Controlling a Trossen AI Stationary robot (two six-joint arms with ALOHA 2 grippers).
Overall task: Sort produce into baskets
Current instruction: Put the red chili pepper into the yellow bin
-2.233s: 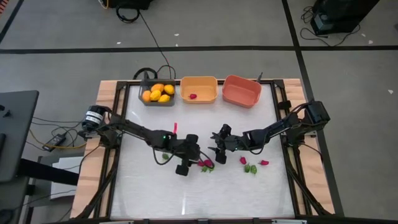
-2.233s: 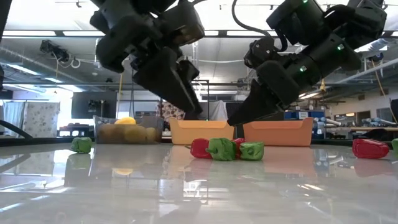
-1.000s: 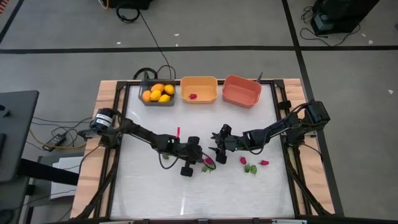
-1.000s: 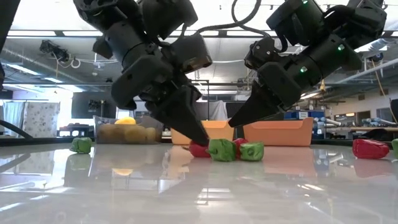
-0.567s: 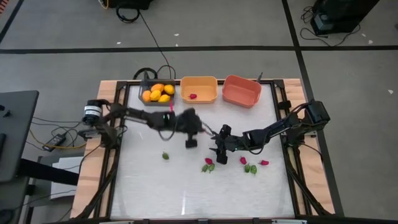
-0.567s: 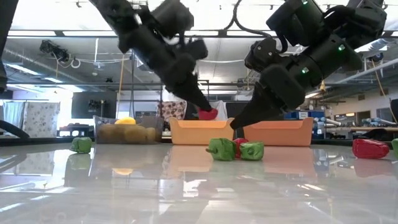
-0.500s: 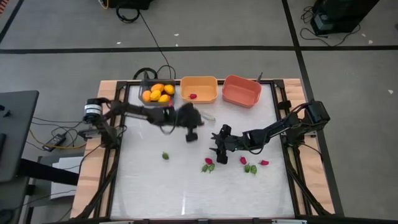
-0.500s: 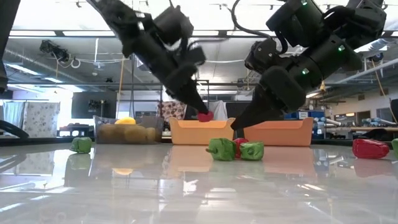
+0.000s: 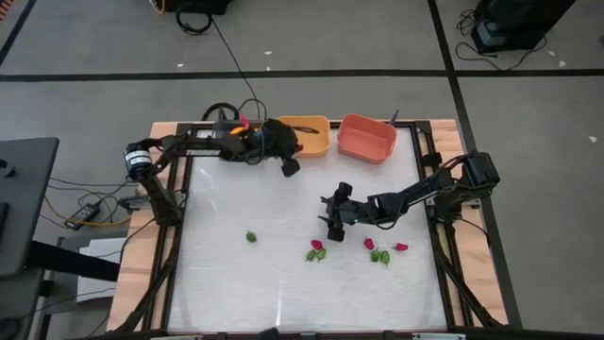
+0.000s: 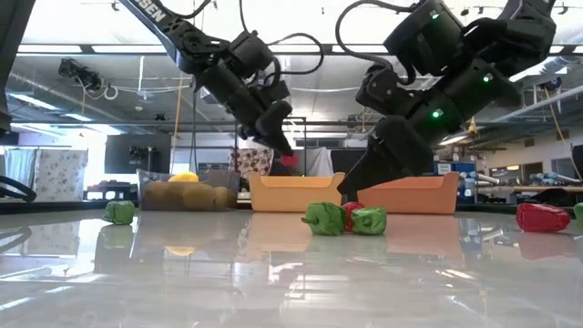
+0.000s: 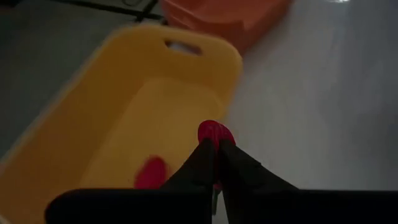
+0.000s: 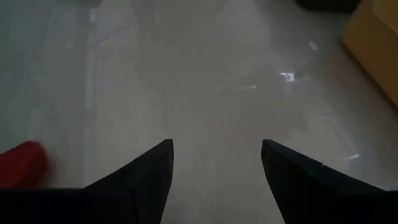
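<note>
While the left gripper (image 11: 214, 149) pinches 1 red piece (image 11: 215, 132) over the orange basket (image 11: 93, 143) holding 1 more (image 11: 150, 172), the right gripper (image 12: 214, 165) gapes empty above the table (image 12: 205, 81)

yellow-orange basket (image 11: 124, 118), salmon-red basket (image 9: 366, 138), red piece (image 11: 215, 133), green piece (image 9: 251, 236)

Three small rectangular plastic bins are set in a row along the far edge of the white bench (image 9: 283, 283): the dark grey bin (image 9: 223, 134) at left, the orange bin (image 9: 310, 136) in the middle, the salmon-red bin (image 9: 366, 138) at right. Small red and green produce pieces (image 9: 317, 251) are scattered on the bench right of centre, and one green piece (image 9: 251, 236) lies apart to their left.
</note>
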